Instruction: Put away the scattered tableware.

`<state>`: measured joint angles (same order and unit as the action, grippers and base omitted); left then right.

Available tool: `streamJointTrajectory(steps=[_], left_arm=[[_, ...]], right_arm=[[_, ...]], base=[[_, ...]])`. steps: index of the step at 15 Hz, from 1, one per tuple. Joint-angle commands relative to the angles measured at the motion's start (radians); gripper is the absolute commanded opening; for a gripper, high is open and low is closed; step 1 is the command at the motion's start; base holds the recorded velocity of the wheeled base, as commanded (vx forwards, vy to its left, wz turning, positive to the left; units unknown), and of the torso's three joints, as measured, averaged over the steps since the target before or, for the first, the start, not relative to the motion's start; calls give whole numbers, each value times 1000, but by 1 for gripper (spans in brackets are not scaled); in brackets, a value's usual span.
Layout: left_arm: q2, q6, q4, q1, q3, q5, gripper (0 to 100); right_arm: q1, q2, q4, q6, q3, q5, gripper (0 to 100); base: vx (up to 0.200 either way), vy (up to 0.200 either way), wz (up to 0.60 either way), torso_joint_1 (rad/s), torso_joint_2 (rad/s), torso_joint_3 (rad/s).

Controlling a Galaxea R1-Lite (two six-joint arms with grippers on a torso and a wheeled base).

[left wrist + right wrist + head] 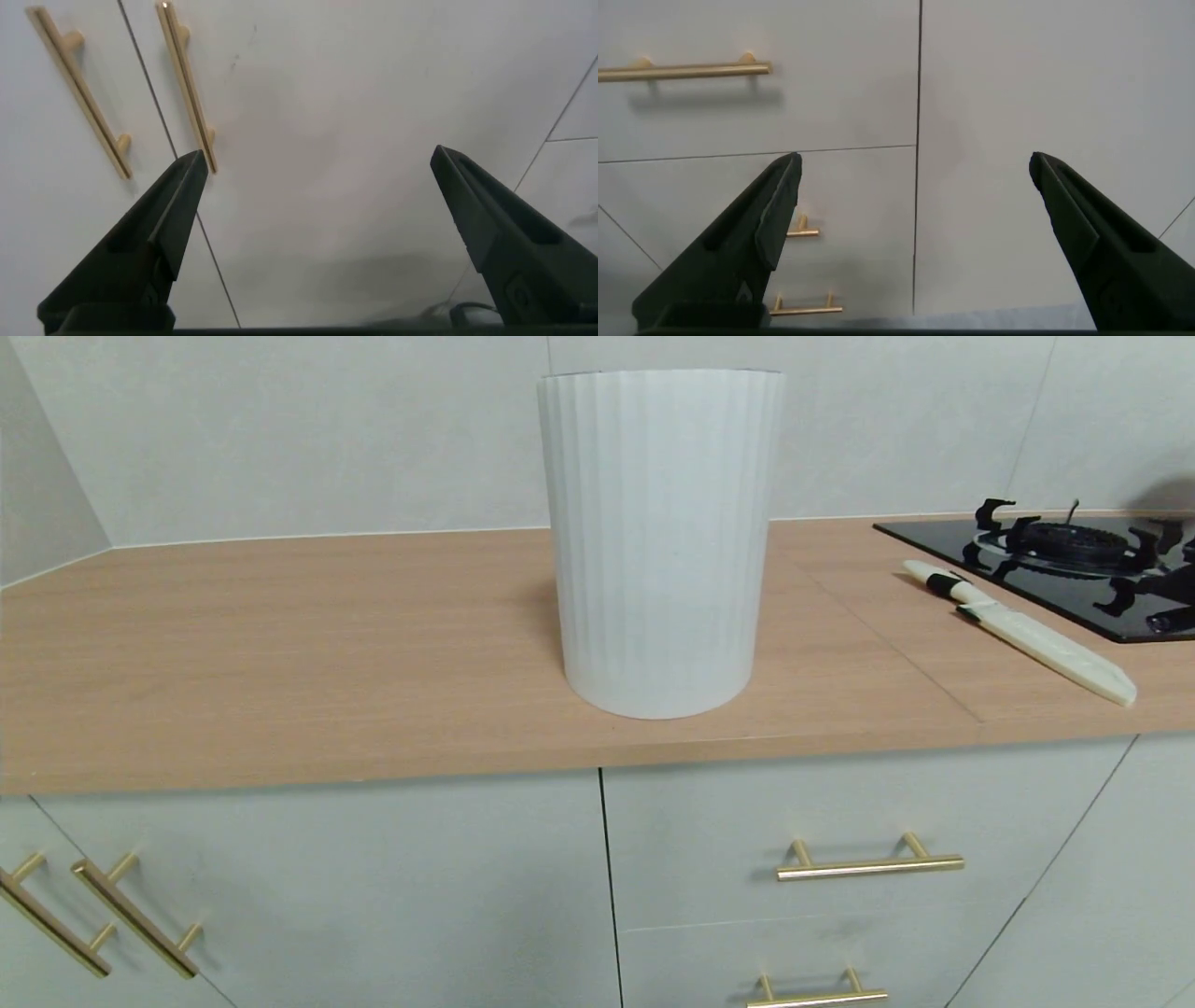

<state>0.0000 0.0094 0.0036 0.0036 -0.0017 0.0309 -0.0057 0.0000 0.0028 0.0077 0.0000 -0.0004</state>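
A tall white ribbed container [658, 541] stands upright near the front edge of the wooden counter [280, 644]. To its right lies a cream-white knife [1022, 633] with black bands on its handle, flat on the counter beside the hob. My left gripper [318, 163] is open with nothing between its fingers, facing pale cabinet doors. My right gripper [915, 168] is also open and holds nothing, facing the drawer fronts below the counter.
A black glass gas hob [1074, 565] with a pan support sits at the counter's far right. Grey cabinet doors and drawers with brass bar handles [868, 866] run below the counter. A tiled wall closes the back.
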Motion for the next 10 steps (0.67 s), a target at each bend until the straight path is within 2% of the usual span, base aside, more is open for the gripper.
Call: streamJointTrajectory(steps=[1,10], left_arm=[[0,0,-1,1,0,0,100],[0,0,-1,1,0,0,100]], right_arm=[[0,2,0,0,0,0,100],[0,2,0,0,0,0,100]], base=[[0,0,0,124,-261,-320],[0,0,0,151,-500,-301]])
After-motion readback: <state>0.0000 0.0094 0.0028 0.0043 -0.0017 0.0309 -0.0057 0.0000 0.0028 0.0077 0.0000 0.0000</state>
